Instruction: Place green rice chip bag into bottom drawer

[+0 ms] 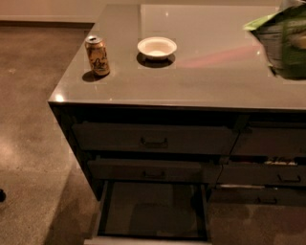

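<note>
hanging over the countertop's [210, 72] right end, the green rice chip bag [287, 43] sits under a pale sliver of gripper [289, 4], its grip impossible to tell, bottom drawer [153, 210] pulled out.

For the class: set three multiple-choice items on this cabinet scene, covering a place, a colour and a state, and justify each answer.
1. Where is the can?
A. On the counter, left of the bowl
B. In a drawer
C. On the floor

2. What colour is the bag?
A. Red
B. Blue
C. Green

3. How is the bottom drawer?
A. Shut
B. Pulled open
C. Lying on the floor

Answers:
1 A: the can stands near the counter's left edge, with the bowl to its right.
2 C: the bag's crinkled surface is light green.
3 B: the drawer juts forward and its dark interior shows.

The gripper is partly in view, at the top right corner by the bag.
</note>
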`<state>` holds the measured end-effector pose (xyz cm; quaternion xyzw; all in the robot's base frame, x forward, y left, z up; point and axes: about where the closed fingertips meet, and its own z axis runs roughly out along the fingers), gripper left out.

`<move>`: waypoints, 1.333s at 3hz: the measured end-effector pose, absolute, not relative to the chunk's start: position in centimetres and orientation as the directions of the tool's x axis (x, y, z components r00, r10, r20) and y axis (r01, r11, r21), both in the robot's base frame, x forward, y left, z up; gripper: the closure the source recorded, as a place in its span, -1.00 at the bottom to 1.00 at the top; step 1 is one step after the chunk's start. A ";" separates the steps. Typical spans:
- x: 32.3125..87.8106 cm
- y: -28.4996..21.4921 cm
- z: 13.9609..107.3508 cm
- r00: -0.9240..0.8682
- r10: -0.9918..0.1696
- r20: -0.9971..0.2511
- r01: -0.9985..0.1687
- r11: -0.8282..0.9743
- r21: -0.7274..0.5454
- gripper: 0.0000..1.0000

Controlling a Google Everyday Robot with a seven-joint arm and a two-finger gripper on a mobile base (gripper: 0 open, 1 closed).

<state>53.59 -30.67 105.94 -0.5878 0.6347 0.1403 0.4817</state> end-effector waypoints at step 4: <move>48.6 -27.8 100.6 -0.012 -0.468 -0.884 -0.939 0.308 -0.151 1.00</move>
